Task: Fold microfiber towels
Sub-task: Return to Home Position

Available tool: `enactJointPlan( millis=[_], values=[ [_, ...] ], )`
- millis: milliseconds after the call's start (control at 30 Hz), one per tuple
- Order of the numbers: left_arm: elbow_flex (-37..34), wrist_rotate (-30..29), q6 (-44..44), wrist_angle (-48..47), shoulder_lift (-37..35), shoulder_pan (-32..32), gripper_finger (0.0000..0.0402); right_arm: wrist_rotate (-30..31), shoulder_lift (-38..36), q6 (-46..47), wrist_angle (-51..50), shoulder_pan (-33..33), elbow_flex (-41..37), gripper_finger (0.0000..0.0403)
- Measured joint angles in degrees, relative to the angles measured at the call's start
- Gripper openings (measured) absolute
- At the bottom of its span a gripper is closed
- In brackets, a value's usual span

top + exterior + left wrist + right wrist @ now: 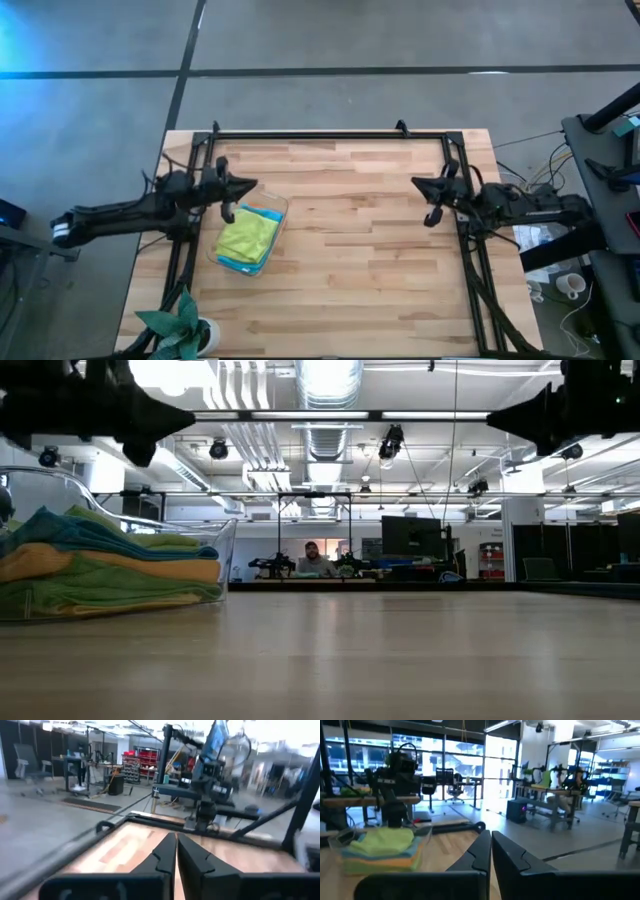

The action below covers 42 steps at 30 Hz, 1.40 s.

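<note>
Fingers (162, 857) of my left gripper (176, 837) are pressed together to a thin seam and hold nothing. Seen from above, it hangs over the light wooden plank table (350, 260) at about ten o'clock from the table's middle, just off the far corner of the clear plastic bin (277, 207) and not touching it.

At about seven o'clock, on the near left corner, a green plant with pointed leaves (178, 322) stands in a small white pot, its leaves reaching over the black frame rail.

At nine o'clock the bin rests on the wood, turned slightly askew to the table's edges. Inside it lie the folded microfiber towels (100, 565), stacked flat. The lime green towel (247, 235) is on top, and the light blue towel (240, 264) shows its edge at the near side. From table height I can see green, blue and orange-yellow layers through the wall, but I cannot tell the order of every one.

My right gripper (490, 836) hangs at about two o'clock, above bare wood near the right edge and well apart from the bin. Its fingers are drawn narrow, side by side, with nothing between them.
</note>
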Motion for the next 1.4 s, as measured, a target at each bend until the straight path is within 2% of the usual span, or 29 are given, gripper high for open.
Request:
enactJointPlan(
  millis=[133,200,300,400,433,500,600,767,800,933,1000,1100,1167,1200,1300,1333,1400],
  values=[
    [-5.2,-0.4,-3.5,4.4,-3.1,0.0,0.0000,-0.1,-3.0,2.6,-4.1,0.0,-1.0,0.0013],
    [-8.5,1.9,-3.4,7.6,-5.4,-0.1,0.0000,-2.7,-4.8,5.9,-9.4,0.2,-1.0,0.0012],
    [-12.5,15.6,-2.4,9.8,-9.5,-0.1,0.0000,-15.4,-8.5,9.9,-15.1,0.6,-1.6,0.0012],
    [-12.5,29.9,-3.5,6.9,-14.0,-0.6,0.0000,-31.9,-11.7,12.3,-11.1,0.9,-3.9,0.0013],
    [-12.5,32.8,-3.7,6.6,-15.4,-0.7,0.0000,-34.6,-11.6,13.6,-8.4,0.9,-4.9,0.0013],
    [-12.5,34.6,-2.5,6.2,-18.6,-0.8,0.0000,-35.4,-11.0,15.9,-2.8,0.7,-7.7,0.0013],
    [-12.5,33.7,0.8,4.8,-21.7,-0.8,0.0000,-32.9,-10.2,18.0,-7.7,-0.2,-7.8,0.0013],
    [-12.5,32.5,0.8,1.5,-17.8,-0.8,0.0000,-31.6,-10.6,15.9,-9.4,-2.3,-7.9,0.0013],
    [-12.5,30.7,0.8,0.9,-16.9,-0.9,0.0000,-31.6,-10.7,15.4,-8.7,-2.8,-7.9,0.0013],
    [-12.6,17.1,1.1,0.9,-15.5,-0.8,0.0000,-31.8,-10.9,14.7,-6.2,-6.2,-7.8,0.0013],
    [-12.6,17.1,2.2,1.1,-15.9,-1.0,0.0000,-32.5,-10.7,15.9,-6.8,-8.0,-7.8,0.0013],
    [-12.6,21.5,2.2,2.8,-17.7,-3.0,0.0000,-35.0,-10.7,17.5,-7.9,-9.9,-7.8,0.0013],
    [-12.6,21.8,2.2,1.4,-19.7,-5.4,0.0000,-35.5,-10.8,17.0,-7.8,-10.3,-7.8,0.0013],
    [-12.6,19.8,2.2,-1.1,-20.9,-6.6,0.0000,-35.5,-10.7,16.5,-7.8,-10.3,-7.8,0.0013],
    [-12.6,5.0,1.6,-5.0,-21.0,-11.3,0.0000,-35.5,-10.8,15.7,-5.7,-10.4,-7.8,0.0013],
    [-12.6,2.1,3.1,-5.0,-21.0,-12.9,0.0000,-35.5,-10.8,15.8,-5.1,-10.4,-7.8,0.0013],
    [-12.6,1.1,6.6,-5.9,-21.0,-15.5,0.0000,-35.5,-10.8,15.9,-5.2,-10.4,-7.8,0.0013]
  ],
)
